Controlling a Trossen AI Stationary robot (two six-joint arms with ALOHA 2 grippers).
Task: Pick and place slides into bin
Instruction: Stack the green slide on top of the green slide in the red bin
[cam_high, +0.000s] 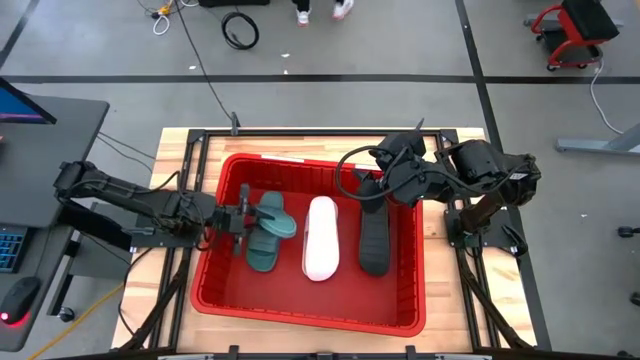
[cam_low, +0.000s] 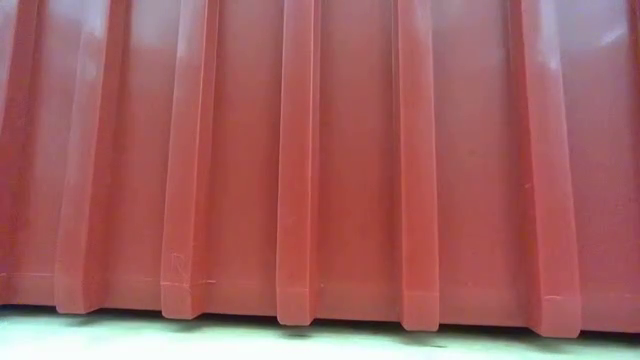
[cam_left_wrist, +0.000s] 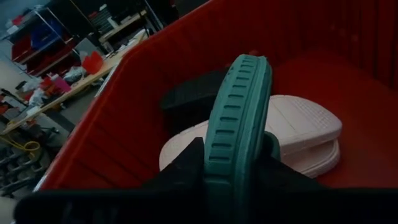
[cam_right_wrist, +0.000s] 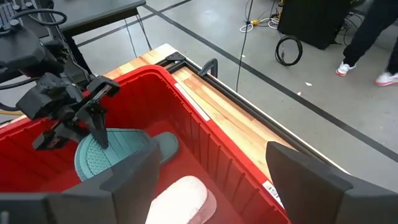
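Observation:
The red bin (cam_high: 300, 160) fills the table's middle; its ribbed wall (cam_low: 300, 150) fills the low view. In it lie a white slide (cam_high: 321, 238), a black slide (cam_high: 374, 240) and a teal slide (cam_high: 263, 252). My left gripper (cam_high: 243, 215) reaches over the bin's left wall and is shut on a second teal slide (cam_left_wrist: 239, 112), which also shows in the right wrist view (cam_right_wrist: 149, 144). My right gripper (cam_high: 368, 185) is open and empty, above the black slide's far end at the bin's far right. My left gripper pinches the teal slide's sole between its two fingers (cam_left_wrist: 189, 165), one on each broad face. The slide stands on edge, its ribbed side rim (cam_left_wrist: 236, 149) toward the wrist camera. The fingers come level from the table's left, along the slide. Whether its free end rests on anything I cannot tell.
The bin's thick rim (cam_right_wrist: 186, 93) and sloped walls (cam_left_wrist: 124, 124) stand around the slides. Bare wooden table (cam_right_wrist: 249, 118) shows beyond the bin's far side. A person's feet (cam_high: 320, 10) are on the floor beyond the table.

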